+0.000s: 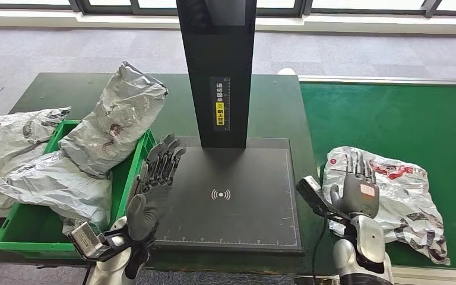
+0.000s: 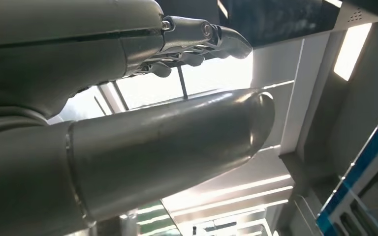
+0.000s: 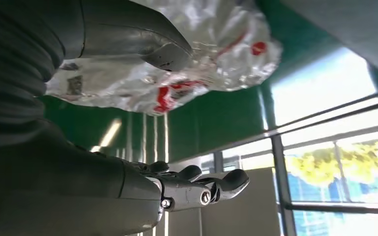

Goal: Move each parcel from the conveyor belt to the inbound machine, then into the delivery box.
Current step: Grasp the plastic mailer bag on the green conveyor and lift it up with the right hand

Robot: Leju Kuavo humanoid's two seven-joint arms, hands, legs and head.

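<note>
A white parcel with red print [image 1: 401, 196] [image 3: 177, 73] lies on the green conveyor belt [image 1: 392, 113] at the right. My right hand [image 1: 356, 187] [image 3: 128, 123] hovers at the parcel's near left edge, fingers spread and holding nothing. My left hand [image 1: 157, 178] [image 2: 128, 123] is raised between the green delivery box [image 1: 126, 184] and the black inbound machine's scan pad [image 1: 231, 196], fingers apart and empty. Grey parcels [image 1: 116, 119] are piled in the box.
The machine's black post [image 1: 218, 65] rises behind the pad. More grey parcels [image 1: 12, 139] lie on the dark green table left of the box. The belt's metal rim [image 1: 392, 79] runs along the far side.
</note>
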